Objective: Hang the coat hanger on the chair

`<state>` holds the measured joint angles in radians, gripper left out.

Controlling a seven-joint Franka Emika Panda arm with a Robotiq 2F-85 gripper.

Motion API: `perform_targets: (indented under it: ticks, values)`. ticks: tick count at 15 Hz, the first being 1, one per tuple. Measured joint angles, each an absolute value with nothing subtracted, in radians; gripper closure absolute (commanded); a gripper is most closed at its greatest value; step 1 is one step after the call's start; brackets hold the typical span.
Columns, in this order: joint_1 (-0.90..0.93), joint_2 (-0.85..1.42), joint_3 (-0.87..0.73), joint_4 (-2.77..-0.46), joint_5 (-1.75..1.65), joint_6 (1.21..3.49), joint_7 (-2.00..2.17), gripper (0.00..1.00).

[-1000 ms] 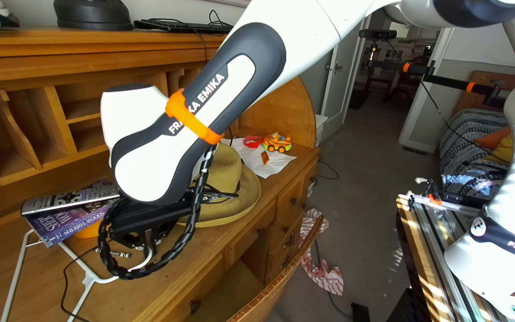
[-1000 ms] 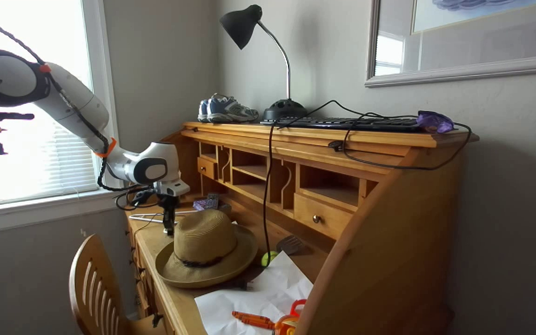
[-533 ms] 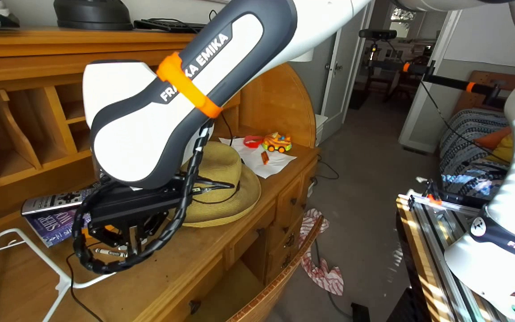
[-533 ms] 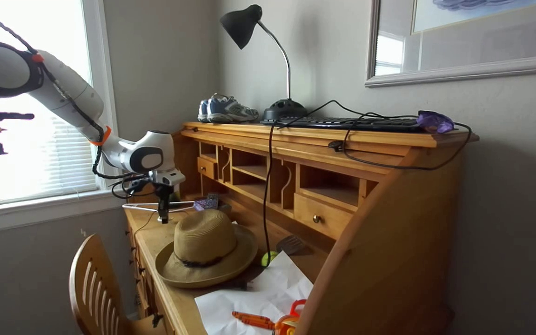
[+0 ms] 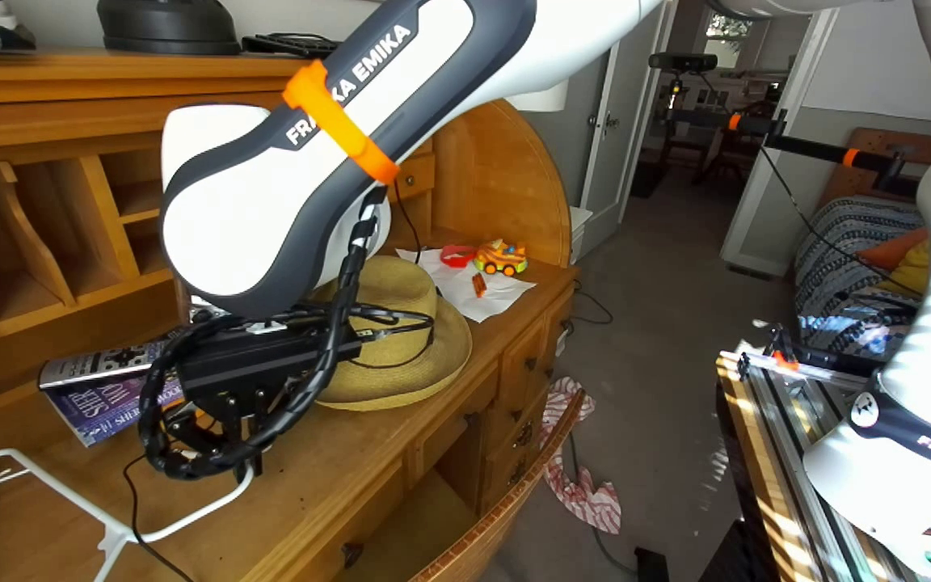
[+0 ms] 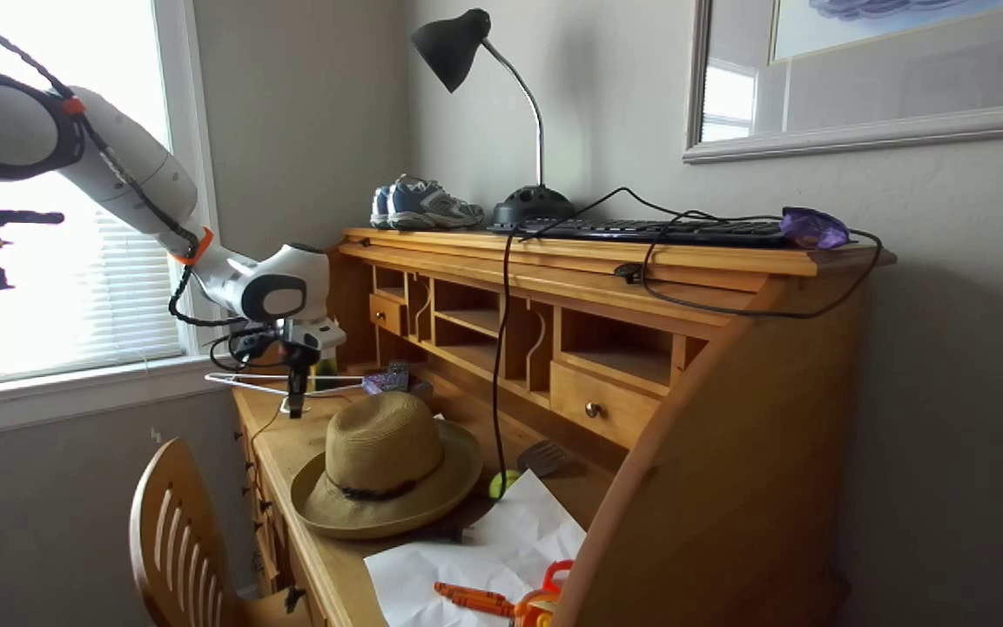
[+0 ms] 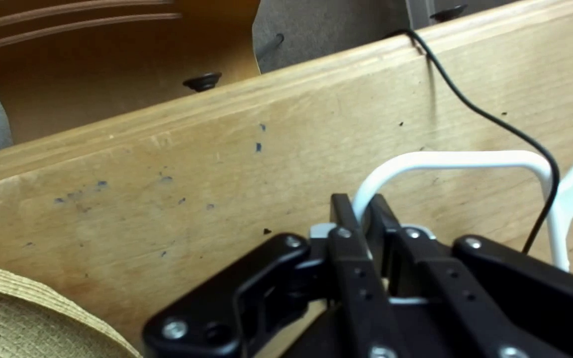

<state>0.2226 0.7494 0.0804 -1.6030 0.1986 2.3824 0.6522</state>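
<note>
Nearly closed end effector (image 7: 359, 203) pinched slim white triangular hanger (image 5: 114, 533) by hook (image 7: 455, 159), likely needed slow lift to shed thin black cable (image 7: 495, 119).

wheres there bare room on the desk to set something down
Bare desk shows between the hat, the front edge and the gripper holding the hanger. It runs on between the hanger and that edge, but a cable crosses there. Crowded: the back, with the remote and book, and the end with the paper and toy car.
</note>
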Motion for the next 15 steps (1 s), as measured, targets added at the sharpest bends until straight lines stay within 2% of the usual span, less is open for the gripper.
perform_targets:
  ticks: [15]
  values:
    - [0.219,0.857,0.135,-1.574,0.298,2.57,0.483,0.97]
